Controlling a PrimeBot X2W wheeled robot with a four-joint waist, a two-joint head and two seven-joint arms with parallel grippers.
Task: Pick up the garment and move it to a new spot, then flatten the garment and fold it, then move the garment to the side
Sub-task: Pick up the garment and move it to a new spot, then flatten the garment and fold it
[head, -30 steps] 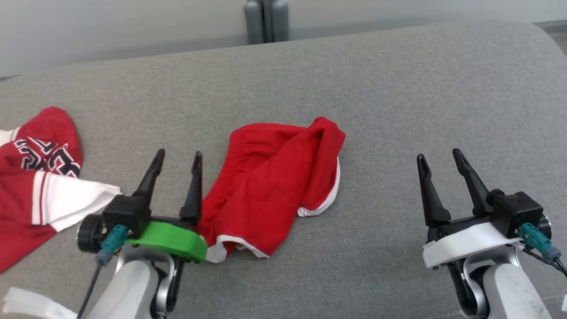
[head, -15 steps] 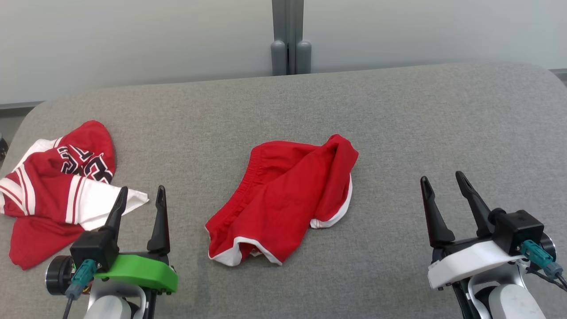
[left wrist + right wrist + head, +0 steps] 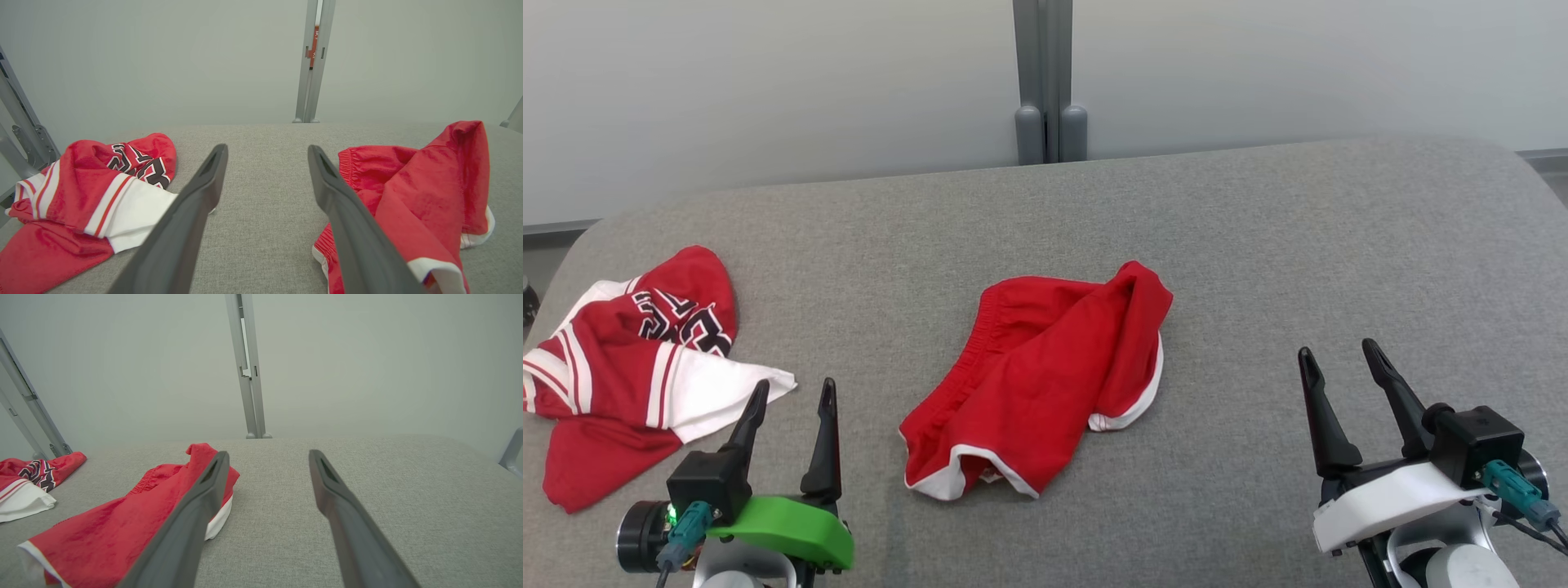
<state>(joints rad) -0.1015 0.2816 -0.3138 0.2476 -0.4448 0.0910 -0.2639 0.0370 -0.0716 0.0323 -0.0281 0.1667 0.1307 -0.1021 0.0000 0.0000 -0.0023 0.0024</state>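
A pair of red shorts with white trim point(image 3: 1033, 384) lies crumpled at the middle of the grey padded surface point(image 3: 1258, 261); the same shorts point(image 3: 412, 196) sit right of the fingers in the left wrist view and the shorts point(image 3: 122, 522) lie low on the left in the right wrist view. My left gripper point(image 3: 794, 390) stands open at the lower left, to the left of the shorts and apart from them, holding nothing. My right gripper point(image 3: 1339, 353) is open at the lower right, well clear of the shorts, with nothing between its fingers.
A red and white jersey with black lettering point(image 3: 629, 359) lies bunched at the left edge of the surface; the jersey point(image 3: 81, 200) also lies left of my left fingers. A grey post point(image 3: 1049, 82) stands against the pale wall behind. Bare grey surface stretches to the right.
The camera has risen and drawn back, bringing more of the wall into view. My left gripper has pulled back and leftward away from the shorts. The shorts lie as before.
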